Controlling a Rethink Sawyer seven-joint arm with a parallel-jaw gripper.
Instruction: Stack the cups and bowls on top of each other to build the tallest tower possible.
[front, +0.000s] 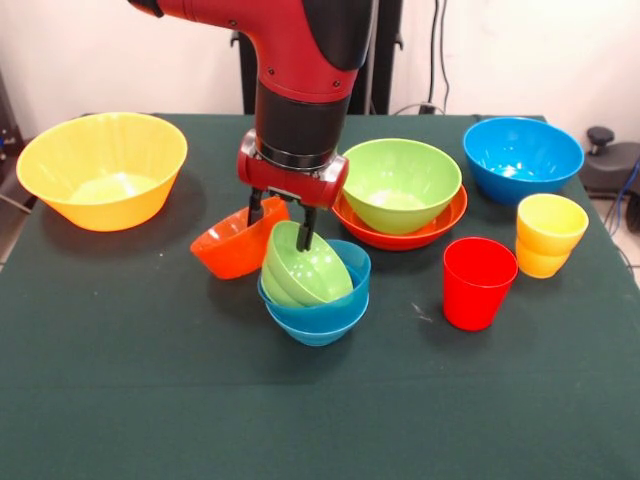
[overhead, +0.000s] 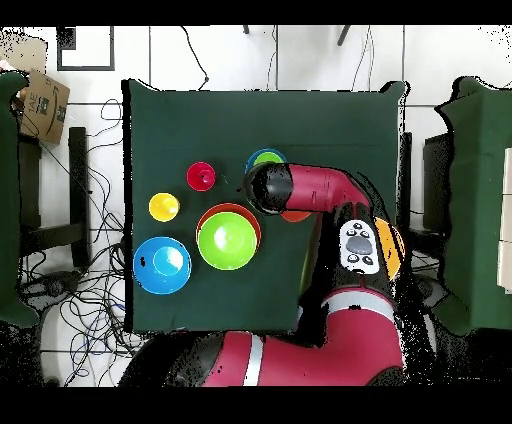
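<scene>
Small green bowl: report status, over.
End effector astride small green bowl's rim, bowl tilted in small blue bowl. Small orange bowl close alongside.

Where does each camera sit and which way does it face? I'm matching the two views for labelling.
Front view: across the table, facing the robot; shows the arm coming down, gripper over tilted small green bowls in small blue bowls.
Overhead view: above the green table, looking straight down; shows the arm and base.
Shared: red cup, yellow cup, large green bowl, large blue bowl.
</scene>
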